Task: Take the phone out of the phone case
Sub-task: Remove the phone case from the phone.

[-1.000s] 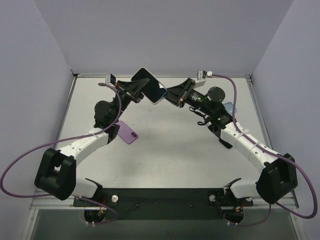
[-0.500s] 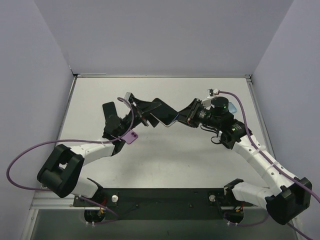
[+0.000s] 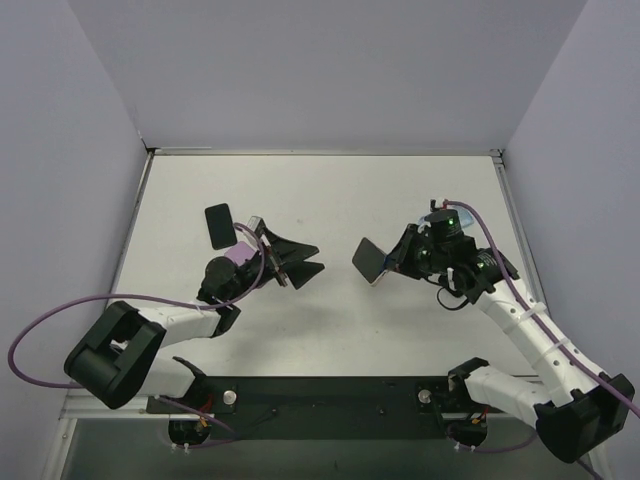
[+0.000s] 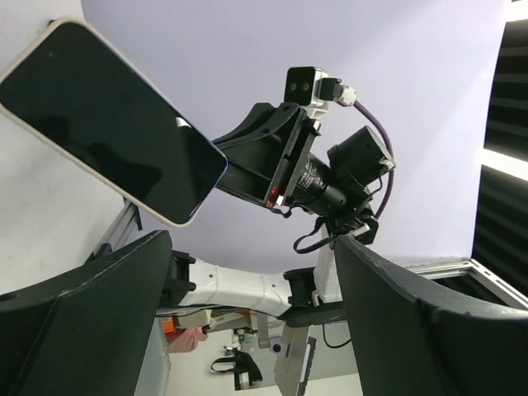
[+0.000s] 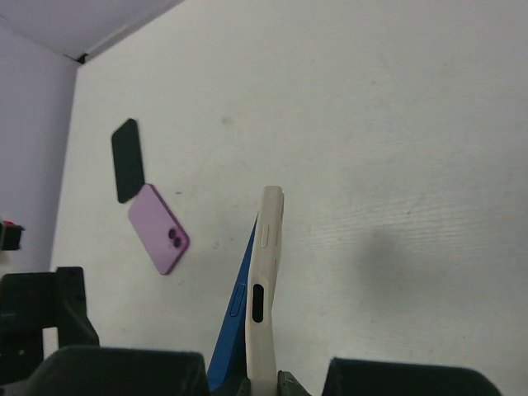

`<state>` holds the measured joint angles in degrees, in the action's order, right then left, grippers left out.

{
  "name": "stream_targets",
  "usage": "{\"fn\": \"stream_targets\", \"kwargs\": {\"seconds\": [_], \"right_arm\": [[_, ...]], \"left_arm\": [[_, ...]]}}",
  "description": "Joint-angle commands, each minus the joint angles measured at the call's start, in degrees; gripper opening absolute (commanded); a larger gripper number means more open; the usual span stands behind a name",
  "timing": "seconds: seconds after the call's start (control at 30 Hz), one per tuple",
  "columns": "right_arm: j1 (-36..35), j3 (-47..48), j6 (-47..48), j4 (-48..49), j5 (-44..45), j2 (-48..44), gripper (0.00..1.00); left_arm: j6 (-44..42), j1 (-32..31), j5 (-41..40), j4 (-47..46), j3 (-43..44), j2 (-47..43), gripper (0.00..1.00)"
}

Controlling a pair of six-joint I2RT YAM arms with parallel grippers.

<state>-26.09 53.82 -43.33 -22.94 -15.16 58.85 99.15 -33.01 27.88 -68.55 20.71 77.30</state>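
My right gripper [image 5: 266, 381] is shut on the bottom end of a cream phone case [image 5: 266, 264], holding it on edge above the table. The blue phone [image 5: 237, 326] stands partly out of the case along its left side and is still caught between the jaws at the bottom. In the top view the cased phone [image 3: 369, 260] hangs at centre right, held by the right gripper [image 3: 392, 264]. My left gripper [image 3: 303, 262] is open and empty, a gap to the left of it. The left wrist view shows the phone's dark screen [image 4: 107, 124] ahead of its wide-apart fingers [image 4: 82, 330].
A purple phone [image 5: 158, 239] lies flat on the white table [image 3: 330, 200], partly under the left arm in the top view [image 3: 238, 263]. A black phone or case [image 3: 219, 226] lies just beyond it. The table's walls stand at the back, left and right.
The left gripper has opened and let go of the cased phone. Both arms came down and drew apart, and the right gripper carried the phone to the right.
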Motion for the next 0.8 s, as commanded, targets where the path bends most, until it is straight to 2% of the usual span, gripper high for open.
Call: {"fn": "stream_targets", "kwargs": {"seconds": [0.0, 0.13, 0.3, 0.47, 0.6, 0.77], "right_arm": [[-4.3, 5.3, 8.4, -6.8, 11.8, 1.8, 0.00], [-18.6, 7.5, 13.7, -12.4, 31.1, 5.6, 0.00], [-29.8, 3.5, 14.1, -8.5, 42.7, 11.4, 0.00], [-34.0, 0.1, 14.1, -2.8, 39.7, 17.3, 0.00], [-34.0, -4.2, 14.6, 7.0, 32.9, 18.7, 0.00], [-34.0, -5.6, 13.6, 11.7, 28.0, 22.8, 0.00]], "left_arm": [[-5.8, -0.3, 2.6, 9.1, 2.4, -2.0, 0.91], [-13.1, -1.7, 0.8, 24.8, 5.7, -4.5, 0.92], [-15.2, -2.2, -0.1, 29.4, 5.8, -4.3, 0.92], [-15.2, -2.3, 0.2, 30.8, 4.3, -2.4, 0.92], [-15.9, -2.8, -0.2, 32.2, 3.4, -1.6, 0.92], [-16.3, -3.0, -0.5, 31.6, 1.7, 0.9, 0.91]]}}
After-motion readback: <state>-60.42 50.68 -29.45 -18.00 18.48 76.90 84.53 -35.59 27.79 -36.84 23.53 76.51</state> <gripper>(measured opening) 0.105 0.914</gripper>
